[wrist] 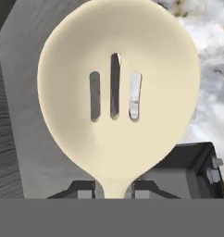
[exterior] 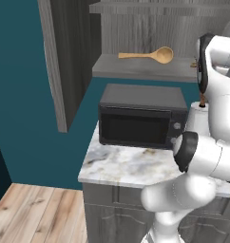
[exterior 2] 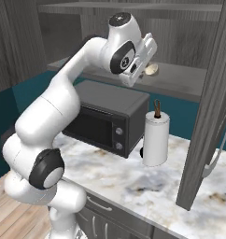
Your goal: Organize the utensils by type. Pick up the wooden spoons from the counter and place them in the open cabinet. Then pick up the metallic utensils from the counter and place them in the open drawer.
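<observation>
The pale cream slotted spoon head (wrist: pixel 118 92) looks like smooth matt plastic. The long tan wooden spoon (exterior: pixel 150 55) on the shelf has a satin finish. The tall dark grey cabinet (exterior: pixel 69 52) shows matt wood grain, and the white-grey marble counter (exterior 2: pixel 147 186) is polished and veined. The black microwave (exterior: pixel 142 116) looks matt, and the white paper towel roll (exterior 2: pixel 155 137) looks soft.

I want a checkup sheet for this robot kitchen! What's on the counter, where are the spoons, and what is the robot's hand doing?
Surface: white-grey marble counter, veined.
Job's things: long tan wooden spoon lies on the grey shelf of the open dark grey wall cabinet; cream slotted spoon head close before the hand camera, over the shelf.
Clutter: black microwave; white paper towel roll upright beside it.
Grippers: gripper shut on the cream spoon's neck.
Cables: nothing seen.
Surroundings: teal wall; wooden floor.
</observation>
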Motion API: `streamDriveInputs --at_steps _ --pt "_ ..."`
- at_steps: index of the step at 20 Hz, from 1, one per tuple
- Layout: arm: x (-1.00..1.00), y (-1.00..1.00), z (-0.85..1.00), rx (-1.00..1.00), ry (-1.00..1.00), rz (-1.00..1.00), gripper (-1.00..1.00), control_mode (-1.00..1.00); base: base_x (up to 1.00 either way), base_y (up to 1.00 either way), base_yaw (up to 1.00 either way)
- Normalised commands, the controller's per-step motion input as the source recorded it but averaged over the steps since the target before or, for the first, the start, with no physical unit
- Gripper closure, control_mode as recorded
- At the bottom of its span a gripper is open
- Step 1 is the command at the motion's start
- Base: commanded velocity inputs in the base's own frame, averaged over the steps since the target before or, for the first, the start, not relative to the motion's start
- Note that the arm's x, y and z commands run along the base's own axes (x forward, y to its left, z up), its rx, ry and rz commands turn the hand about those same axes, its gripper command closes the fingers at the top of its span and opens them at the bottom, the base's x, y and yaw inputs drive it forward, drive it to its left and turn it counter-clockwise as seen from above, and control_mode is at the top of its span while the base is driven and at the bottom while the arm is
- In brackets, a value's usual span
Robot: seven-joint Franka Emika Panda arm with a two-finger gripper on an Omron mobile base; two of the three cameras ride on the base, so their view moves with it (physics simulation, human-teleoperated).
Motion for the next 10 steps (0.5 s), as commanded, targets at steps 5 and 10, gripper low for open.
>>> streamDriveInputs --at_steps 5,10 --pt "0.63 0.0 0.01 0.01 -0.26 0.06 1.0 -1.0 0.0 0.0 0.0" --pt "0.4 0.0 0.0 0.04 -0.47 0.08 1.0 -1.0 0.0 0.0 0.0"
